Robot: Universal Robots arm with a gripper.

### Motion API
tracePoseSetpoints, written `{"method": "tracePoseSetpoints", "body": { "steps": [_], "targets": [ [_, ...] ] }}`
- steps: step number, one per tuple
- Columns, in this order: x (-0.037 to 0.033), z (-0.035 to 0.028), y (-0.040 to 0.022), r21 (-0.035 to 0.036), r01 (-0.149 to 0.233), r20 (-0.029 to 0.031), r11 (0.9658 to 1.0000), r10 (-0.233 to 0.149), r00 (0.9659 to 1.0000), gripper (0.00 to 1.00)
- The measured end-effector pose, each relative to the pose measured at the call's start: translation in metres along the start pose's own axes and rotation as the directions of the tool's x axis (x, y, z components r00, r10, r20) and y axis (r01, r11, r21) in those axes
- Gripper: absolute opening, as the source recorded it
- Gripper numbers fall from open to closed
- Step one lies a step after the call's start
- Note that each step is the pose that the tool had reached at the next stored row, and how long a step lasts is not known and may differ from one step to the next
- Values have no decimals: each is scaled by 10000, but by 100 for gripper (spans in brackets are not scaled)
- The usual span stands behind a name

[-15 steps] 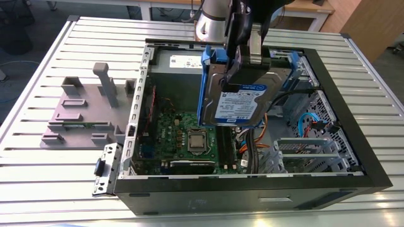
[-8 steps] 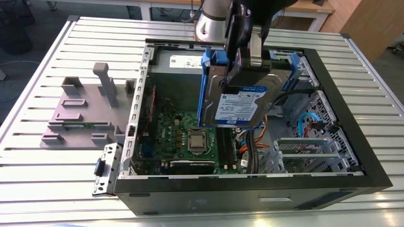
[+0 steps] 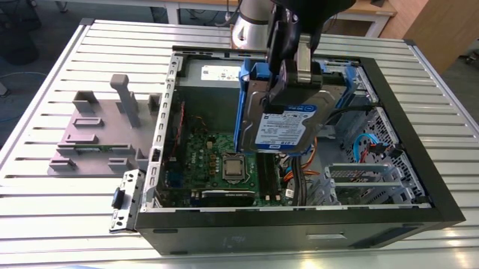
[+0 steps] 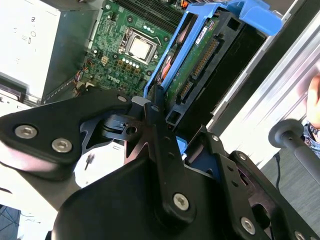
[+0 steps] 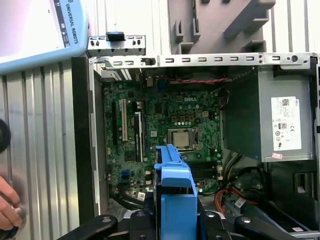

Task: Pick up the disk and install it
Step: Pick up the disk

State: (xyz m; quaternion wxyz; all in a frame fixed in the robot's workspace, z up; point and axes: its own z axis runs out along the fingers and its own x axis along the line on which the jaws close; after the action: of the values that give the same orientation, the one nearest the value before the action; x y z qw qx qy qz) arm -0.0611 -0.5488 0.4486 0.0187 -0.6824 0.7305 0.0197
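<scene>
Black steel frames the open computer case, which lies on its side on the slatted metal table, directly under the fingers. Below the fingers, deep in the case, sits the green motherboard with its bare processor; the grey power supply box is off to one side of them, and orange and blue cables run near the silver drive cage. Well away from the fingers, outside the case, stands the grey plastic stand.

The disk hangs in the air above the case opening, tilted on edge, its blue carrier bracket pinched between the fingers of the gripper. So the pick-up is done, and the carry toward the bay appears to be the step in hand; seating it would call for levelling the drive and lining the bracket up with its slot.

Loose cables beside the cage look likeliest to snag. A person's hand rests at the table edge.
</scene>
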Motion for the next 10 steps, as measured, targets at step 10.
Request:
{"method": "tracePoseSetpoints", "body": {
  "steps": [10],
  "targets": [
    [35,9,-5,0,1,0,10000,-1,10000,36]
  ]
}}
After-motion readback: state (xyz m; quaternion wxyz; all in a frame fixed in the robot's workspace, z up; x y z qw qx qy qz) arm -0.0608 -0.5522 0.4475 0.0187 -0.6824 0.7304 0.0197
